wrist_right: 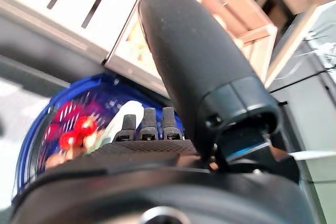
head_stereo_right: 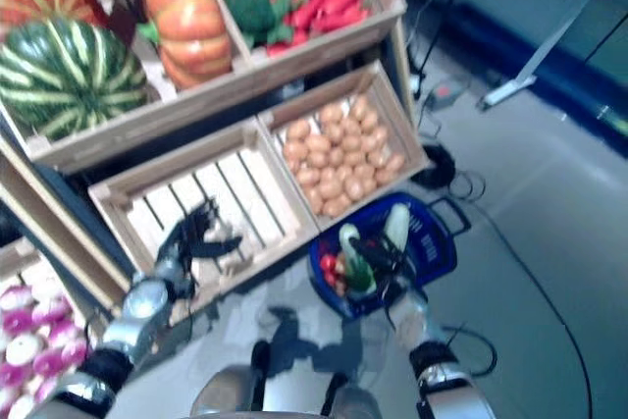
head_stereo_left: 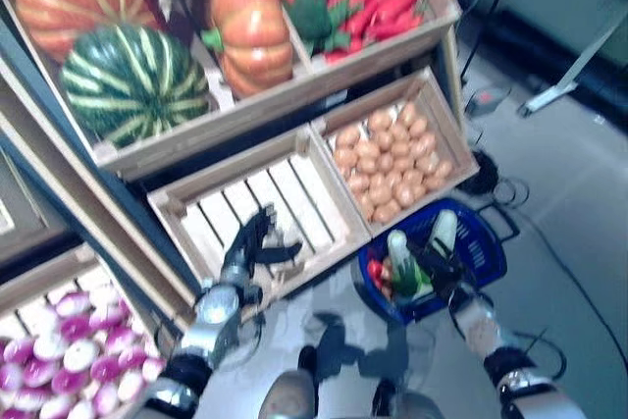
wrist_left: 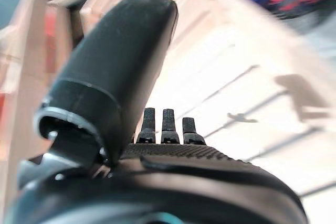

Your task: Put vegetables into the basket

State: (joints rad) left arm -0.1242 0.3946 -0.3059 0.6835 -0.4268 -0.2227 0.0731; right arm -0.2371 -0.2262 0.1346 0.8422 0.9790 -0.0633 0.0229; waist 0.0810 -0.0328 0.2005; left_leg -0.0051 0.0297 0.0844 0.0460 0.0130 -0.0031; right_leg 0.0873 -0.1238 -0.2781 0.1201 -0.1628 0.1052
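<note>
The blue plastic basket (head_stereo_left: 488, 247) stands on the floor in front of the wooden stand. In it lie two long white-and-green vegetables (head_stereo_left: 397, 245), small round red ones (head_stereo_left: 375, 270) and something green. My right hand (head_stereo_left: 442, 272) is over the basket's near side, fingers straight and empty. In the right wrist view its fingers (wrist_right: 149, 124) point at the basket (wrist_right: 37, 135) and the red vegetables (wrist_right: 79, 128). My left hand (head_stereo_left: 247, 250) is open over the bare slats of the stand's lower left crate (head_stereo_left: 294, 188), holding nothing. In the left wrist view its fingers (wrist_left: 168, 127) are straight above the slats (wrist_left: 236, 93).
The stand's upper shelf (head_stereo_left: 294, 90) is higher than and behind the two lower crates. A full crate (head_stereo_left: 437, 115) sits right behind the basket. A lower bin (head_stereo_left: 59, 340) is at my left. Open floor (head_stereo_left: 569, 272) lies to the right, with a metal frame leg (head_stereo_left: 564, 80) beyond.
</note>
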